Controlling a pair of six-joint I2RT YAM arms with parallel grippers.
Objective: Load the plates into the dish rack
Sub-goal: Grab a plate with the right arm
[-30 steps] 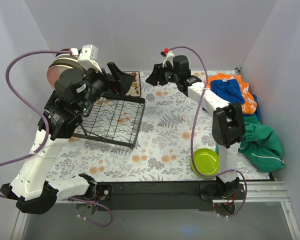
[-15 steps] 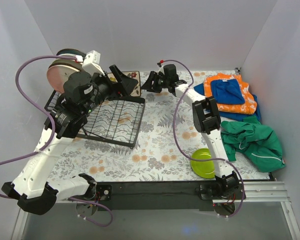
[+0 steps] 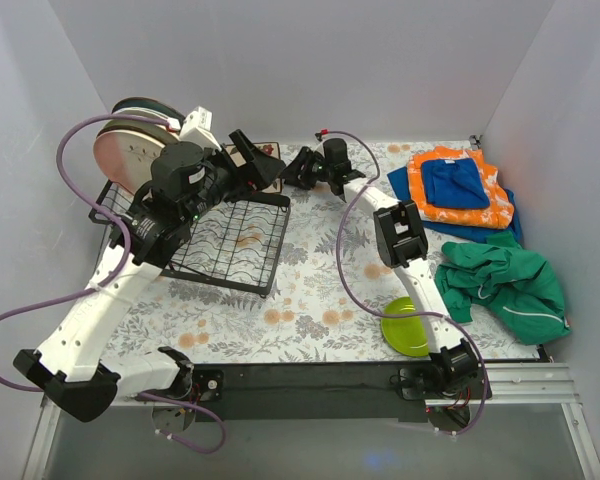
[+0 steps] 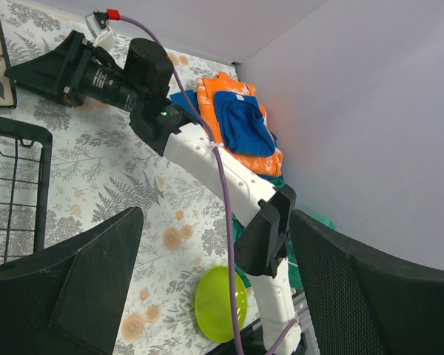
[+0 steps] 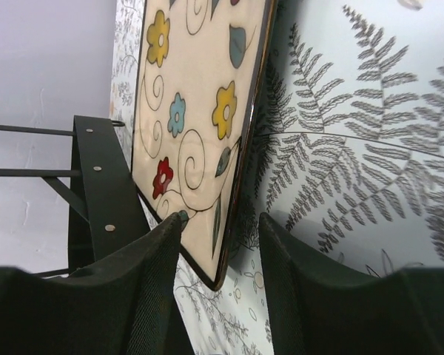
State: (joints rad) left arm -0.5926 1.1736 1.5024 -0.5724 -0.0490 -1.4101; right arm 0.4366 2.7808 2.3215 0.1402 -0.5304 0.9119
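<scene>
- Several plates [image 3: 120,155] stand upright at the far-left end of the dish rack [image 3: 230,235]; I cannot count them.
- The lime green plate [image 3: 408,325] lies on the table [image 3: 320,290], well apart from the rack.
- A square flowered plate [image 5: 200,111] lies just behind it. Both are left to load, I judge.
- The right gripper [image 5: 223,220] has its jaws about half open around this plate's corner, not clamped.
- The left gripper [image 4: 216,216] is spread wide and holds nothing.

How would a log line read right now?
left gripper open near dish rack | right gripper open astride flowered plate edge
</scene>
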